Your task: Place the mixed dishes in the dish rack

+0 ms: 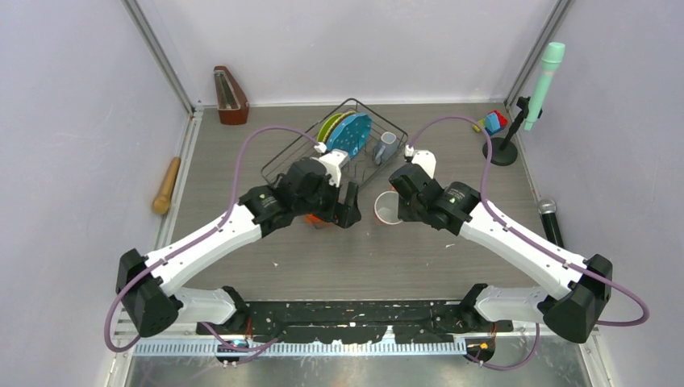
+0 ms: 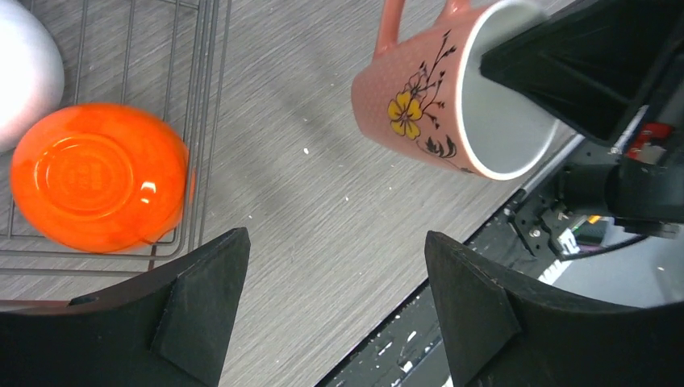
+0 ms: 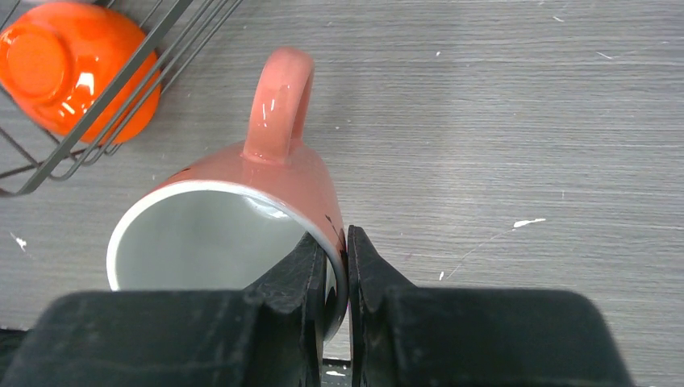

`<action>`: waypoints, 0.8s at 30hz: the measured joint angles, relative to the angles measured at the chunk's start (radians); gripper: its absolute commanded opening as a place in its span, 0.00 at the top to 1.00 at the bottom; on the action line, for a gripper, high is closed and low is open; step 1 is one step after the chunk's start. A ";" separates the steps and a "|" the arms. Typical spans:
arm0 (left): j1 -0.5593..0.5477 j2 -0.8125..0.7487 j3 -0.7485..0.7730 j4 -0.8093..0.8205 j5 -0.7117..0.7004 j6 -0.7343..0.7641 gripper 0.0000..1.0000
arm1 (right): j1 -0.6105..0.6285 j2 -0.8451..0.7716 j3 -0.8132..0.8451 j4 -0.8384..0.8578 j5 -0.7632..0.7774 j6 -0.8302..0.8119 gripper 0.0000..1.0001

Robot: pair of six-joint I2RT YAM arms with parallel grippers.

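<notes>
The grey wood-grain table (image 1: 339, 262) carries the dish rack (image 1: 290, 151) at its far middle, a black wire basket set at a slant. On edge in the rack's far part stand the lime-green plate (image 1: 328, 127) and, just right of it, the white-dotted blue plate (image 1: 351, 135). The orange bowl (image 2: 97, 173) lies upside down on the wires in the rack's near corner, with the white bowl (image 2: 24, 72) just beside it. The grey mug (image 1: 387, 147) sits at the rack's right end. The left gripper (image 2: 335, 250) hangs over bare table right beside the rack's edge, its jaws spread wide with nothing between them. The right gripper (image 3: 337, 242) is clamped on the pink mug (image 3: 278, 169), one finger inside the rim and one outside. That mug, tilted with its handle pointing far, is outside the rack, just right of its near corner, between the two grippers
</notes>
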 measured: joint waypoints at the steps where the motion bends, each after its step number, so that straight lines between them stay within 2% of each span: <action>1: -0.023 0.019 0.002 0.000 -0.028 -0.006 0.18 | 0.000 0.002 0.000 -0.003 0.013 0.011 1.00; 7: -0.082 0.097 0.057 0.004 -0.113 -0.009 0.18 | 0.000 0.002 0.001 -0.005 0.048 0.048 1.00; 18: -0.088 0.173 0.130 0.058 -0.139 -0.048 0.22 | 0.000 0.022 0.001 0.006 0.044 0.093 1.00; 22: -0.097 0.214 0.138 0.080 -0.139 -0.063 0.29 | 0.000 0.026 0.001 0.015 0.043 0.103 1.00; 24: -0.101 0.235 0.151 0.075 -0.141 -0.066 0.37 | 0.000 0.026 0.001 0.018 0.044 0.106 1.00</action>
